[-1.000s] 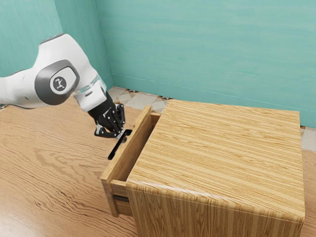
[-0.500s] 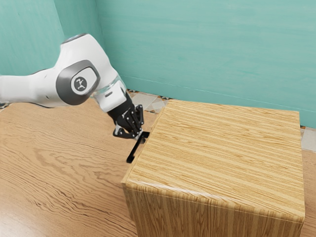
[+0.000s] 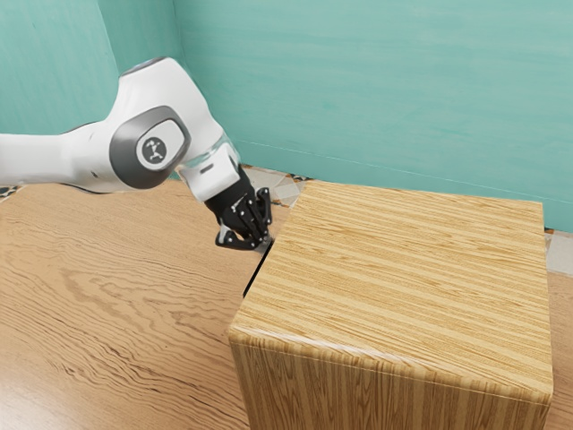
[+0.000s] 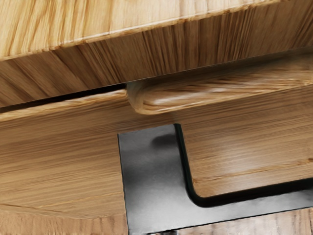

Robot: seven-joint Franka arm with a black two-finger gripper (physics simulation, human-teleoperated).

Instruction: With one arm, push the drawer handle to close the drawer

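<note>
Black two-finger gripper, tips pressed together, is at one end of the black drawer handle; drawer front has just slid in against the wooden cabinet, so closing looks nearly done.

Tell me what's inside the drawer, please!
The inside is covered by the cabinet, so I can't tell whether anything is in there. I can see the drawer front and its black handle.
</note>
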